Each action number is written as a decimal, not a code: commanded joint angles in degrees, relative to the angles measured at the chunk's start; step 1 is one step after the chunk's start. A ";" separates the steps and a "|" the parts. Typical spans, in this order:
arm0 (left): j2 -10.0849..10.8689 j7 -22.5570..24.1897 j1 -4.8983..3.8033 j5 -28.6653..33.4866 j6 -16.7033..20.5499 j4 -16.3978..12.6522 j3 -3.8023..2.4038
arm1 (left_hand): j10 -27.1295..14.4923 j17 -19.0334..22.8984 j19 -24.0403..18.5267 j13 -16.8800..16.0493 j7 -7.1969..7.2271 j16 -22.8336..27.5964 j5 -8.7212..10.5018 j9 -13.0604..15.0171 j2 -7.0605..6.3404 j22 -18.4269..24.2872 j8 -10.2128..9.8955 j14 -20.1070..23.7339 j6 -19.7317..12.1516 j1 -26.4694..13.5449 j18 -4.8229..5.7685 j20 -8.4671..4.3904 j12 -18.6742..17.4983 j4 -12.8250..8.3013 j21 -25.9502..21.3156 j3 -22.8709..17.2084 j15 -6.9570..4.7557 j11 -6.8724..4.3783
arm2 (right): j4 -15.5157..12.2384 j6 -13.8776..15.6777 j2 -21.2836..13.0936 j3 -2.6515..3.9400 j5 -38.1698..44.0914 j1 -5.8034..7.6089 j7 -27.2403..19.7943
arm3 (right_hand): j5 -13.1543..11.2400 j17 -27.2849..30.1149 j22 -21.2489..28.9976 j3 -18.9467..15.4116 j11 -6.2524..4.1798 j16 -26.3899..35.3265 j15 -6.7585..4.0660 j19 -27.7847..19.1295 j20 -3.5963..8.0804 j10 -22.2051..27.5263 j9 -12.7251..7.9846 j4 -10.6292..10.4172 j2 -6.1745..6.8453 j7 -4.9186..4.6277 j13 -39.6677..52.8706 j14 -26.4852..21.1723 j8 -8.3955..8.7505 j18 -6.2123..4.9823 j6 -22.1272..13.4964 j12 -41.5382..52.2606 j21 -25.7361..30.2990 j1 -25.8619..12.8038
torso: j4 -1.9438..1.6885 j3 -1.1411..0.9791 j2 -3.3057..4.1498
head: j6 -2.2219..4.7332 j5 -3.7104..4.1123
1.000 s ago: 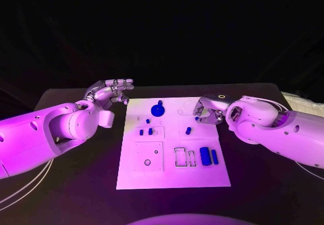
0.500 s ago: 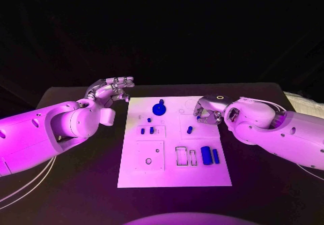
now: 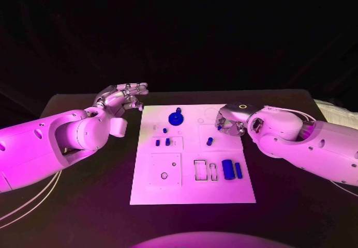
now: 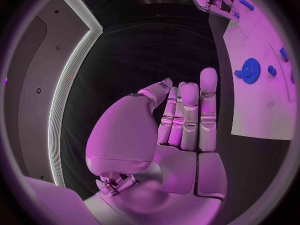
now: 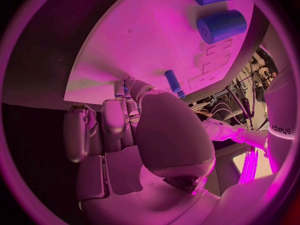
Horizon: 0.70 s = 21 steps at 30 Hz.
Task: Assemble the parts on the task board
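Head view: the white task board (image 3: 191, 175) lies at the centre of the black tabletop (image 3: 298, 206). On it are a blue gear (image 3: 175, 120) near the far edge, small blue pegs (image 3: 163, 142) at mid-board, and two blue cylinders (image 3: 232, 169) near the right edge. The left hand (image 3: 123, 95) hovers off the board's far left corner, fingers extended and apart, holding nothing. The right hand (image 3: 228, 125) is at the board's right edge, fingers curled; whether it holds a part cannot be told.

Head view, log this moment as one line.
left hand: open, beside white task board | right hand: over board's right edge, grasp unclear | blue gear: untouched
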<state>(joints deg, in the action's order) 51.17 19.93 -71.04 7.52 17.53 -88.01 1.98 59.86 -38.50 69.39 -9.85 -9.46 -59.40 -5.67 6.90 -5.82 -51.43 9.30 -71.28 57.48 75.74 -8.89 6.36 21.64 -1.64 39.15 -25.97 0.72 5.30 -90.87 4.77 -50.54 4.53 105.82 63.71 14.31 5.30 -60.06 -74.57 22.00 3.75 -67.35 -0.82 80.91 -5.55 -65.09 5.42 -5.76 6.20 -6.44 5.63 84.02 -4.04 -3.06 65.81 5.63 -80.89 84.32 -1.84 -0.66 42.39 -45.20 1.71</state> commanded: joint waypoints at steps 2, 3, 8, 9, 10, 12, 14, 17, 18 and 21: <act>0.00 0.25 -0.02 -0.46 -1.09 -0.24 -0.03 | -0.48 0.13 -0.27 -0.10 -0.09 0.31 0.26 -0.11 0.13 0.20 0.25 0.30 -0.57 -0.48 -1.13 0.16 0.50 0.09 -0.40 0.62 0.02 0.10 | 0.01 -2.20 0.01 -0.14 1.85 -0.29 1.14 | -0.33 0.13 -0.04 0.79 -0.10 0.30 0.16 -0.17 0.18 -0.86 0.13 0.16 0.59 0.03 -0.30 1.59 -0.24 -0.58 0.64 0.47 0.32 -0.08 | -0.01 0.00 0.03 | -0.11 0.10; 0.00 0.25 -0.02 -0.46 -1.09 -0.25 -0.03 | -0.48 0.13 -0.27 -0.10 -0.09 0.31 0.26 -0.11 0.13 0.20 0.25 0.30 -0.57 -0.48 -1.13 0.16 0.50 0.09 -0.40 0.62 0.02 0.10 | -0.01 -2.18 0.03 -0.14 1.83 -0.29 1.12 | -0.37 0.13 -0.06 0.91 -0.13 0.28 0.14 -0.15 0.20 -0.99 0.16 0.21 0.57 0.05 -0.34 1.59 -0.28 -0.57 0.74 0.51 0.30 -0.11 | -0.01 0.00 0.03 | -0.11 0.10; -0.03 0.25 -0.02 -0.48 -1.11 -0.28 -0.02 | -0.48 0.13 -0.27 -0.10 -0.09 0.31 0.26 -0.11 0.13 0.20 0.25 0.30 -0.57 -0.48 -1.13 0.16 0.50 0.09 -0.40 0.62 0.02 0.10 | -0.44 -0.96 0.20 -0.14 1.55 -0.36 1.04 | -1.45 0.13 -0.94 2.49 -0.40 0.09 -0.17 0.44 0.37 -2.94 0.59 1.07 -0.18 0.17 -0.58 1.67 -0.86 -0.37 2.18 1.09 -0.24 -0.02 | -0.09 0.03 -0.02 | -0.22 0.24; -0.04 0.24 -0.02 -0.49 -1.10 -0.28 -0.02 | -0.48 0.13 -0.27 -0.10 -0.09 0.31 0.26 -0.11 0.13 0.20 0.25 0.30 -0.57 -0.48 -1.13 0.16 0.50 0.09 -0.40 0.62 0.02 0.10 | -0.50 -0.46 0.22 -0.14 1.52 -0.37 1.07 | -1.92 0.25 -1.16 2.91 -0.42 0.12 -0.22 0.59 0.40 -3.28 0.67 1.36 -0.39 0.14 -0.64 1.67 -0.92 -0.32 2.36 1.12 -0.39 0.10 | -0.09 0.03 -0.02 | -0.22 0.24; -0.04 0.24 -0.02 -0.50 -1.10 -0.27 -0.02 | -0.50 0.14 -0.27 -0.10 -0.10 0.31 0.26 -0.12 0.14 0.21 0.25 0.30 -0.58 -0.47 -1.13 0.16 0.51 0.10 -0.42 0.64 0.02 0.11 | -0.54 0.04 0.22 -0.14 1.51 -0.38 1.10 | -2.07 0.39 -1.30 3.17 -0.43 0.20 -0.25 0.68 0.42 -3.49 0.72 1.55 -0.53 0.11 -0.67 1.66 -0.96 -0.28 2.47 1.14 -0.47 0.17 | -0.10 0.03 -0.03 | -0.23 0.29; -0.04 0.24 -0.02 -0.52 -1.09 -0.26 -0.02 | -0.66 0.20 -0.24 -0.12 -0.11 0.29 0.23 -0.14 0.20 0.32 0.27 0.32 -0.69 -0.45 -1.14 0.18 0.62 0.13 -0.57 0.83 0.03 0.12 | -0.66 1.52 0.23 -0.14 1.47 -0.40 1.34 | -2.16 0.70 -1.72 3.87 -0.50 0.33 -0.36 0.95 0.46 -4.07 0.87 2.03 -0.87 0.05 -0.75 1.64 -1.07 -0.19 2.76 1.17 -0.75 0.31 | -0.06 0.03 -0.06 | -0.24 0.36; -0.04 0.24 -0.02 -0.53 -1.09 -0.25 -0.02 | -0.66 0.20 -0.24 -0.12 -0.11 0.29 0.23 -0.14 0.20 0.32 0.27 0.32 -0.69 -0.45 -1.14 0.18 0.62 0.13 -0.57 0.83 0.03 0.12 | -0.81 3.10 0.17 -0.13 1.38 -0.41 1.72 | -2.16 0.82 -1.97 4.35 -0.52 0.33 -0.42 1.12 0.50 -4.39 0.97 2.36 -1.00 0.01 -0.83 1.64 -1.08 -0.13 2.86 1.09 -0.91 0.25 | -0.03 0.04 -0.10 | -0.26 0.40; -0.04 0.22 -0.02 -0.66 -1.07 -0.23 -0.02 | -0.68 0.21 -0.23 -0.12 -0.11 0.29 0.23 -0.15 0.21 0.34 0.27 0.32 -0.70 -0.42 -1.14 0.18 0.64 0.12 -0.60 0.85 0.03 0.12 | -1.16 5.19 -0.04 -0.11 0.97 -0.42 2.39 | -2.17 0.84 -2.17 4.54 -0.50 0.29 -0.44 1.25 0.53 -4.45 1.01 2.43 -1.01 -0.05 -0.90 1.65 -1.05 -0.09 2.86 0.99 -1.04 0.03 | -0.05 0.08 -0.11 | -0.22 0.41; -0.03 0.22 -0.02 -0.73 -1.07 -0.22 -0.02 | -0.76 0.27 -0.22 -0.14 -0.12 0.28 0.21 -0.16 0.26 0.43 0.29 0.35 -0.76 -0.32 -1.16 0.19 0.72 0.08 -0.72 0.94 0.03 0.12 | -1.29 5.63 -0.14 -0.09 0.77 -0.42 2.56 | -2.18 0.85 -2.20 4.59 -0.49 0.28 -0.44 1.27 0.53 -4.47 1.03 2.45 -0.99 -0.07 -0.93 1.65 -1.04 -0.08 2.86 0.94 -1.06 -0.09 | -0.04 0.08 -0.12 | -0.21 0.38; -0.01 0.22 -0.02 -0.86 -1.05 -0.21 -0.02 | -0.84 0.33 -0.21 -0.15 -0.12 0.28 0.19 -0.18 0.29 0.51 0.31 0.37 -0.81 -0.18 -1.17 0.19 0.80 0.01 -0.84 1.01 0.03 0.12 | -1.74 6.39 -0.54 0.01 -0.10 -0.42 2.92 | -2.19 0.90 -2.29 4.70 -0.47 0.26 -0.44 1.33 0.54 -4.53 1.08 2.46 -0.93 -0.09 -0.99 1.65 -1.04 -0.06 2.88 0.84 -1.12 -0.42 | -0.04 0.06 -0.13 | -0.11 0.43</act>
<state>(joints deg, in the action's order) 51.18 19.86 -71.04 7.25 17.45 -88.10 1.99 59.36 -38.22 69.39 -9.94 -9.59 -59.40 -5.67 6.79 -5.82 -50.97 9.28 -71.28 57.20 75.74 -8.89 6.36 22.18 -1.60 38.60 -25.30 0.72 5.41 -92.37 8.11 -51.03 4.42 106.24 63.26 16.02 3.17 -59.20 -74.95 26.35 3.13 -67.35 -0.82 81.77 -5.13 -69.17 6.47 -3.17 5.94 -6.49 4.69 84.02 -4.84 -3.05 68.44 6.37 -81.67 84.23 -1.88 -0.59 42.29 -45.38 2.11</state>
